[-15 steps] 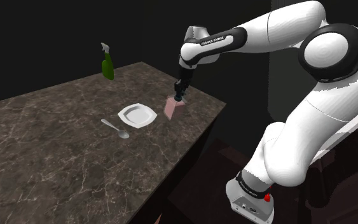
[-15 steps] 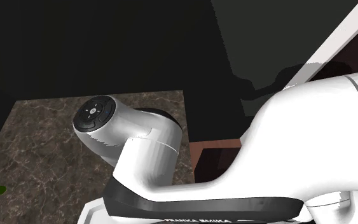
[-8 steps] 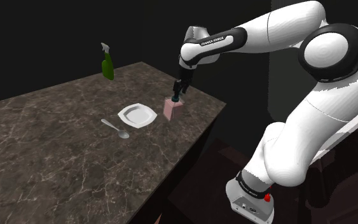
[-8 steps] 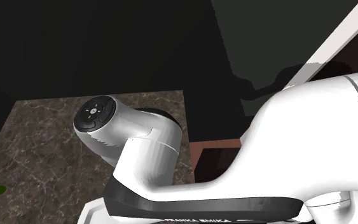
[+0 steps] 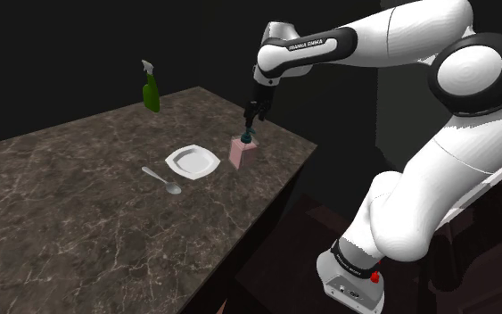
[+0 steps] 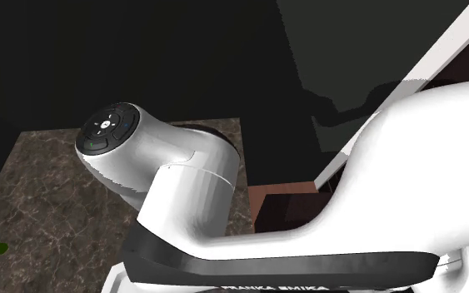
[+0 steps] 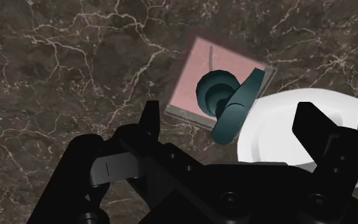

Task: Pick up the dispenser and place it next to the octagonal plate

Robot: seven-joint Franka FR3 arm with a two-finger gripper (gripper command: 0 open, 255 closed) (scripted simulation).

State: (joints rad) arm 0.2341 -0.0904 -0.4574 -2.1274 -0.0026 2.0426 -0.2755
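The stand sits closest to me, and the white arm reaches out from it over the dark marble table (image 5: 79, 223). At its end the gripper (image 5: 251, 122) hangs with its fingers apart, clasping nothing. In the wrist view the gripper (image 7: 228, 121) looks straight down on the pink dispenser (image 7: 196, 70), whose dark pump head lies between the open fingers without touching them.

The dispenser (image 5: 242, 152) stands upright directly under the hand, its long axis vertical. It is just beside the white octagonal plate (image 5: 193, 161), on the shoulder view's right of it. A spoon (image 5: 162, 181) lies on the plate's other side, and a green spray bottle (image 5: 151, 89) stands at the far edge.

Half a second ago the fingers were down at the pump. Now the hand has lifted clear, and the dispenser has stayed put.
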